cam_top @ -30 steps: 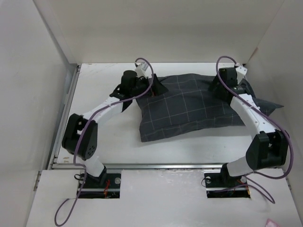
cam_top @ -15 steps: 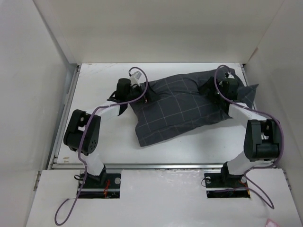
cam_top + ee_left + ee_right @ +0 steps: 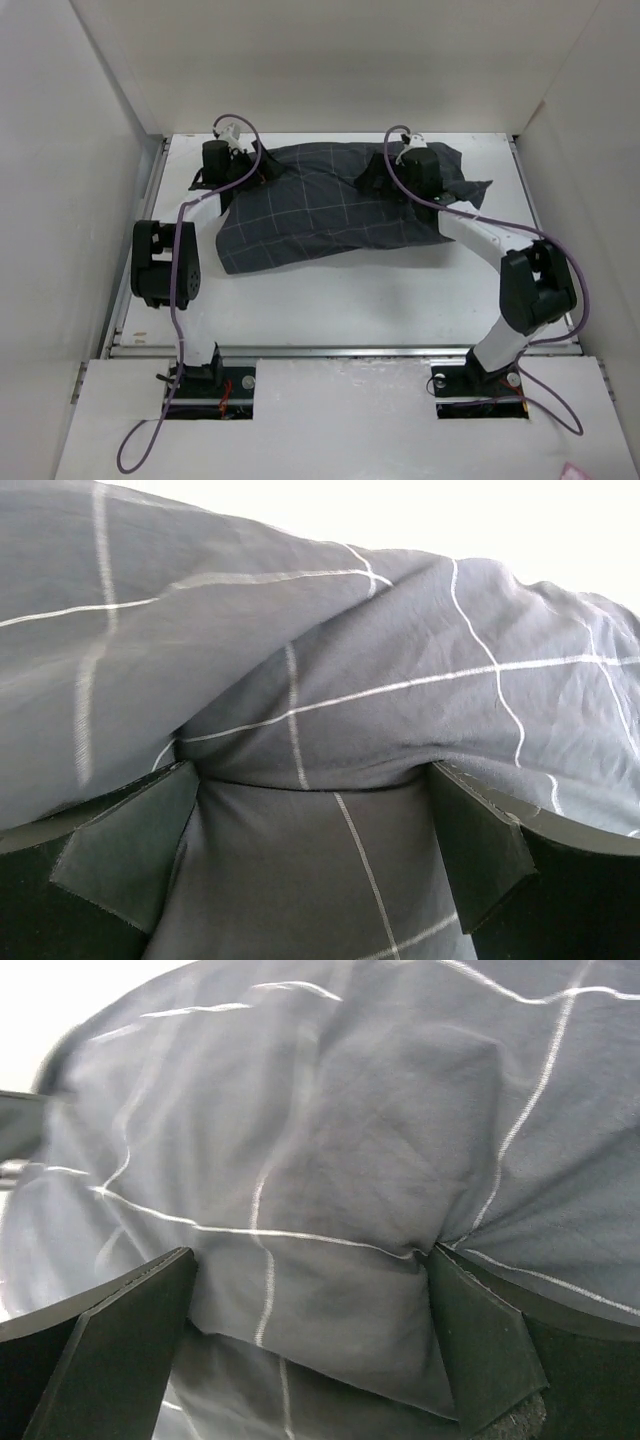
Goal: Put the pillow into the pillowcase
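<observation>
The white table (image 3: 400,300) is flat and smooth. On its far half lies the pillowcase (image 3: 320,215), a dark charcoal cloth with thin light grid lines. It is wrinkled and puffed up like something stuffed, and the pillow itself is hidden from every view. The left gripper (image 3: 250,172) stands at the case's far left corner, and the right gripper (image 3: 378,180) at its far edge, more to the right. Only the wrist views show the flat black fingers (image 3: 120,850) closely. On both hands they stand wide apart, not closed. A soft bulge of cloth fills each gap and touches the inner faces (image 3: 480,1330). Only the top view gives the case's whole outline.
</observation>
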### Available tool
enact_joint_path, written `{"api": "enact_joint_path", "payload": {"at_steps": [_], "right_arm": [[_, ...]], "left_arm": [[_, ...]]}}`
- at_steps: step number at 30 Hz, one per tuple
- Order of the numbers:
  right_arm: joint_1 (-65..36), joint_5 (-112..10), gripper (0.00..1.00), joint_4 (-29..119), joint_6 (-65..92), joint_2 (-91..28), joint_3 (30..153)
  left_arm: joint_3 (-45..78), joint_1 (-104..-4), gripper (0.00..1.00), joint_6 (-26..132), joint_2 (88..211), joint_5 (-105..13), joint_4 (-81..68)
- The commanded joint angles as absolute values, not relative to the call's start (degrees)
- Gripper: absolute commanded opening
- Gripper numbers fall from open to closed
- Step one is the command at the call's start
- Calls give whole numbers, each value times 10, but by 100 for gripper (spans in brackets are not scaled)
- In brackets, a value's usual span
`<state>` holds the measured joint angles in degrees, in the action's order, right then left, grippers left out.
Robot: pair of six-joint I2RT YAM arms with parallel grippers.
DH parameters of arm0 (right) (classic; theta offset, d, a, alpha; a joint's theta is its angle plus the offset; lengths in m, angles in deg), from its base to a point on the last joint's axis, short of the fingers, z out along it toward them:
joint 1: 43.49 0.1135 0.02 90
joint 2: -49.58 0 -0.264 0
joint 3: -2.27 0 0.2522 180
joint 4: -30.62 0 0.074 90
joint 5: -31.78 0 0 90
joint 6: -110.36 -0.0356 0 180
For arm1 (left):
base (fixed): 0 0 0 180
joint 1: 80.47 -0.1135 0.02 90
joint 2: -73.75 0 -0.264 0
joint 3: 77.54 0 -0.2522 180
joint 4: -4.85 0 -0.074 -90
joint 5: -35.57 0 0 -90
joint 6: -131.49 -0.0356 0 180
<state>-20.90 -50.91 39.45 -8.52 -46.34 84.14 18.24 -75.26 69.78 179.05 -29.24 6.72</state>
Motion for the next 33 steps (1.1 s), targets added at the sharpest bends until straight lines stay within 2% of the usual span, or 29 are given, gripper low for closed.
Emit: {"api": "enact_joint_path", "payload": {"at_steps": [1, 2, 10, 13, 18, 20, 28, 33], "right_arm": [[-190, -611, 100, 495, -69, -422, 852], [-201, -683, 100, 540, -79, -390, 843], [-277, -880, 100, 766, -250, -231, 729], [-304, -872, 100, 766, -265, -204, 671], [-321, -845, 100, 779, -285, -204, 650], [-322, -845, 100, 786, -272, -190, 677], [-322, -906, 100, 741, -152, -71, 818], [-322, -849, 100, 707, -119, -57, 860]], "left_arm": [[178, -756, 100, 684, 1778, -307, -6], [191, -756, 100, 679, 1759, -323, -6], [287, -756, 100, 673, 1682, -336, 0], [310, -756, 100, 667, 1668, -347, -15], [330, -770, 100, 667, 1632, -374, -51], [309, -781, 100, 667, 1604, -374, -58], [148, -787, 100, 662, 1395, -601, -134], [154, -787, 100, 670, 1331, -602, -141]]}}
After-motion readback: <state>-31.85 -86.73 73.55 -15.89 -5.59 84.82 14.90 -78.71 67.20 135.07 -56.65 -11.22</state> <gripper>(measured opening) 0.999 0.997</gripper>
